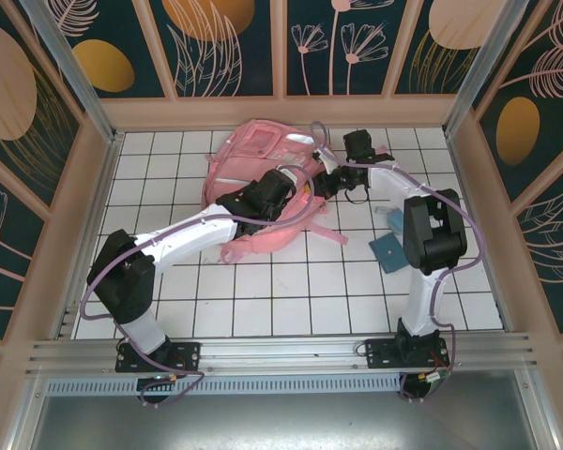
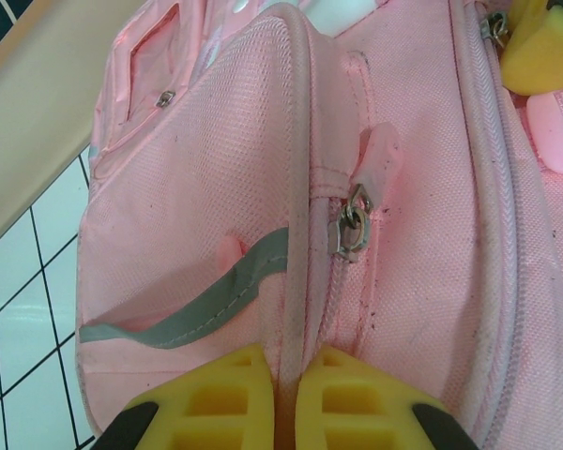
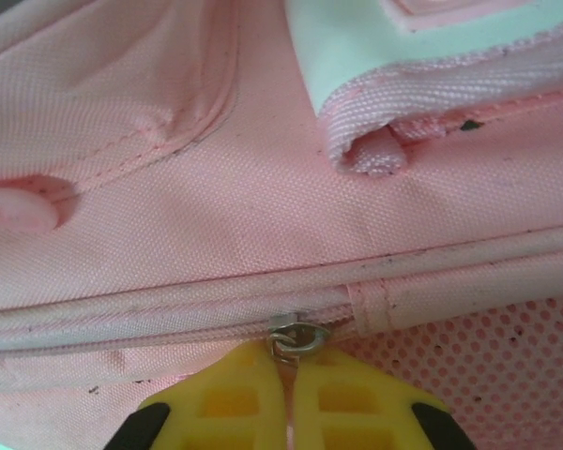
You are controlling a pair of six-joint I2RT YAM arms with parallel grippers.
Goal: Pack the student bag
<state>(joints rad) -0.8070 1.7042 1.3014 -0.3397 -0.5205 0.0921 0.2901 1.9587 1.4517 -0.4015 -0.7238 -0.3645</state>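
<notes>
**Bag at the far middle, both jaws shut on it**

Bag [image 1: 263, 164] lies flat on the white-tiled table [image 1: 263, 291], at the far middle, close to the far wall. Your two arms reach over it from the near edge, the left from the near left, the right bending in from the right.

Your left jaws are closed narrow, and in the left wrist view the pads [image 2: 225, 394] pinch a raised pink seam of the bag between them. Just left of that seam runs the grey strip [image 2: 206, 300]. A little beyond the pads a pocket zip [image 2: 352, 230] lies on the fabric.

Your right jaws are closed narrow too. In the right wrist view the metal pull [image 3: 298, 336] of the long zip sits right at the tips of the pads [image 3: 230, 398], with a sliver of pink caught between them. Pink mesh lies to the right of it.

On the table, right of the bag and beside your right arm, lie a blue square [image 1: 389, 251] and, just beyond it, a paler blue piece [image 1: 391, 220].
</notes>
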